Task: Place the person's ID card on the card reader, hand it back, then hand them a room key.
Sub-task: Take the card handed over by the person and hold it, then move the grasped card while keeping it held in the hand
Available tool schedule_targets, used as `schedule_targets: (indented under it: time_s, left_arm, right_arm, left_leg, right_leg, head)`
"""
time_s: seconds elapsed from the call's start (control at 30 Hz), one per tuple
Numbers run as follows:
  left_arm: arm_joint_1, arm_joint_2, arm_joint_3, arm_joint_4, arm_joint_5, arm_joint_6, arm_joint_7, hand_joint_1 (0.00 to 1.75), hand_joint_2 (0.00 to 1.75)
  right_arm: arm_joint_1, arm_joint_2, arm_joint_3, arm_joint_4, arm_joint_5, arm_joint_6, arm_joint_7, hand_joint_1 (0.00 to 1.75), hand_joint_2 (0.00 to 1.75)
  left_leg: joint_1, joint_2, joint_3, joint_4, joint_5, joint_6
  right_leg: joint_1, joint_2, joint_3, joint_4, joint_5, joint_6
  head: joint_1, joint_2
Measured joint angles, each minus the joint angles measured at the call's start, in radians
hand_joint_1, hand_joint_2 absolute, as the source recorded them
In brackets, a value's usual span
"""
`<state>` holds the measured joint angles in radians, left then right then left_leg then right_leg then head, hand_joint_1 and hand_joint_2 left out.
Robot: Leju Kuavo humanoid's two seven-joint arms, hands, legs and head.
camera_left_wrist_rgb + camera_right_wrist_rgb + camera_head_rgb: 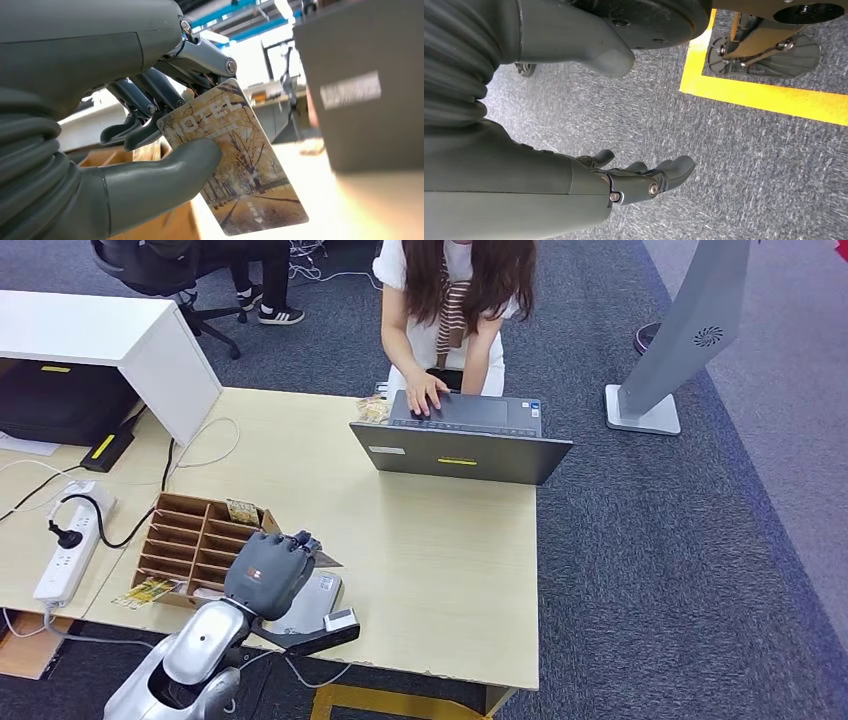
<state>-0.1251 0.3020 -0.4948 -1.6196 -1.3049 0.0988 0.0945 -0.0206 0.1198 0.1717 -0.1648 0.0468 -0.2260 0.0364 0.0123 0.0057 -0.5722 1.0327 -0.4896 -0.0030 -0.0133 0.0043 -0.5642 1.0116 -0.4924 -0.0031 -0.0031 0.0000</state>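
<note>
Left robot hand [125, 150] pinching key card [240, 165] at top corner, above card reader; thin, stiff, slick, likely slips. Right robot hand [639, 180] hanging empty, fingers apart.

We cannot see the fingertips behind the room key [235, 165] that the left hand [150, 145] pinches; the card covers them, and its small print below "HOTEL" is too fine to read. Beyond the hand, the laptop [365, 85] is blurred and cut by the picture's edge. From above, that hand [268, 572] hides much of the card reader [318, 602] beneath it.
</note>
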Motion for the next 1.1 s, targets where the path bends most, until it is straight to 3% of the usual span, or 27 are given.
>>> schedule_targets:
  time_s: [0.3, 1.1]
  left_arm:
    - [0.044, 0.043, 0.000, 0.052, 0.049, -0.102, 0.031, 1.75, 1.75]
    - [0.041, 0.059, 0.001, 0.074, 0.063, -0.119, 0.056, 1.75, 1.75]
  right_arm:
    - [-0.001, 0.000, -0.001, 0.000, 0.003, 0.003, 0.006, 0.00, 1.75]
    - [-0.001, 0.000, -0.004, 0.000, 0.004, 0.002, 0.008, 0.00, 1.75]
  left_leg:
    - [0.000, 0.000, 0.000, 0.000, 0.000, 0.000]
    - [0.000, 0.000, 0.002, -0.001, 0.000, 0.000]
  right_leg:
    - [0.000, 0.000, 0.000, 0.000, 0.000, 0.000]
    - [0.000, 0.000, 0.002, 0.000, 0.000, 0.000]
  head:
    - [0.000, 0.000]
    - [0.000, 0.000]
